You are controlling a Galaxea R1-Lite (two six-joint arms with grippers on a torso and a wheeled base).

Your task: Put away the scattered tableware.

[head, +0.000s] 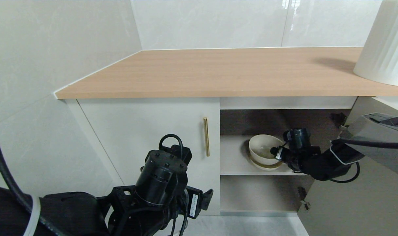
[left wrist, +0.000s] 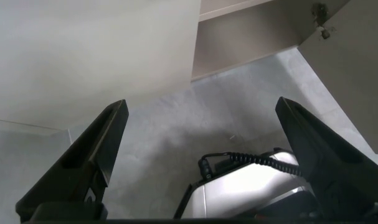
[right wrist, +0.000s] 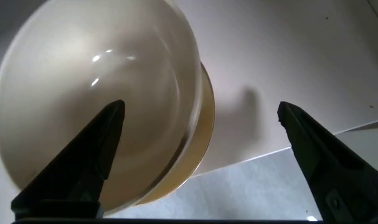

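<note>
Cream round ceramic bowl (head: 264, 150) on yellow plate (head: 268, 166), cabinet shelf (head: 233, 164), stacked to save room; your right gripper (head: 275, 153) just beside rim. Left wrist: left gripper (left wrist: 201, 106) spread, empty, parked low over floor (left wrist: 176, 137). Right wrist: fingers (right wrist: 108, 127) wide, bowl unpinched.

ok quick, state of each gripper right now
Left gripper: open, empty.
Right gripper: open, astride the rim of the bowl, not gripping it.

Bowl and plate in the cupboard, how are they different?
The bowl is cream and deep; the plate is yellowish and shallow. The bowl sits on top; the plate lies underneath, on the shelf. Both are round and in the open cupboard.
</note>
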